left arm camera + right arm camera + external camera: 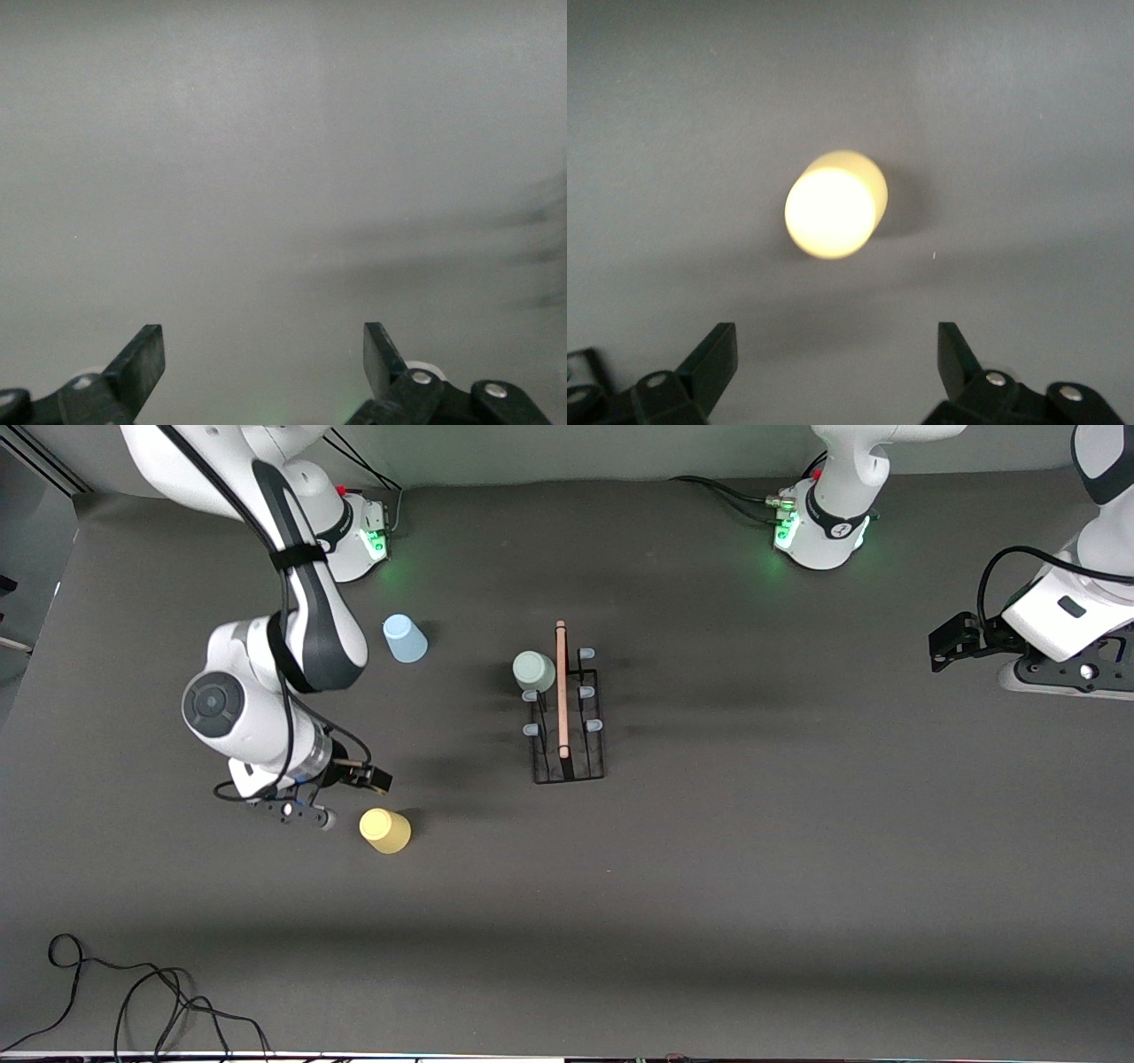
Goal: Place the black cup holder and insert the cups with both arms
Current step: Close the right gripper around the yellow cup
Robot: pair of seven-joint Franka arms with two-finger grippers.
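Note:
The black cup holder (568, 766) stands mid-table with its wooden rod handle (561, 691) on top. A pale green cup (534, 671) sits upturned on one of its pegs. A light blue cup (405, 638) stands upturned on the table toward the right arm's end. Nearer the front camera, a yellow cup (385, 830) (835, 205) rests on the table. My right gripper (374, 781) (837, 354) hovers open beside the yellow cup, apart from it. My left gripper (946, 644) (264, 354) waits open over bare table at the left arm's end.
A loose black cable (133, 1001) lies at the table's front corner on the right arm's end. Both arm bases (819, 536) stand along the edge farthest from the front camera. Dark grey tabletop (762, 850) surrounds the rack.

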